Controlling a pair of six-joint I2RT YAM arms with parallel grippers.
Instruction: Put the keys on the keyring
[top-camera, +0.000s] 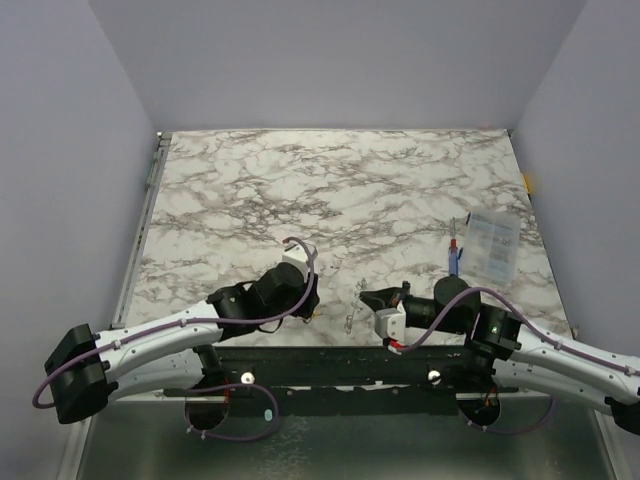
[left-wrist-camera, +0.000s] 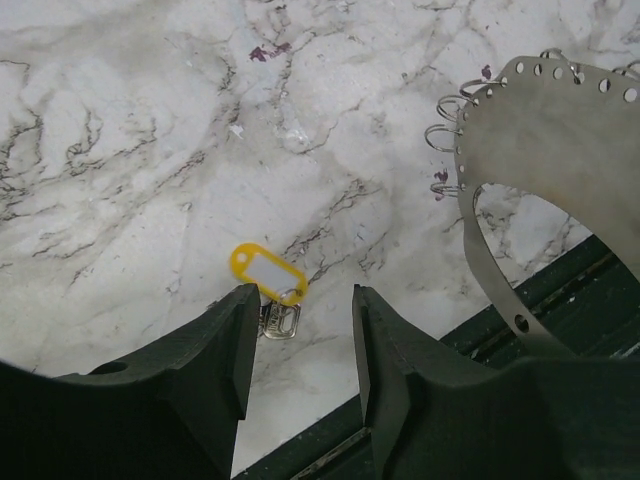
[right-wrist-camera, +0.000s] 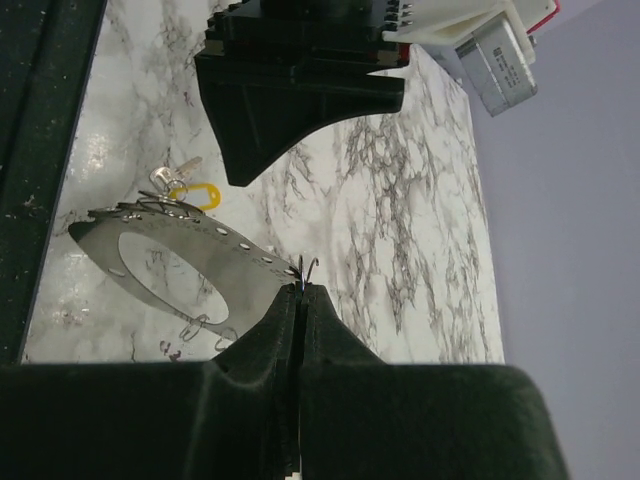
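Left tool (left-wrist-camera: 303, 325), jaws spread, hovers just over the keys (left-wrist-camera: 283, 320) and yellow tag (left-wrist-camera: 262, 270) on the counter (left-wrist-camera: 150, 150), so pickup is in hand and needs a square close; the right tool (right-wrist-camera: 300, 288), pressed together, seemingly pinches the keyring (right-wrist-camera: 306, 266) at the rim of the grey disc (left-wrist-camera: 560, 130).
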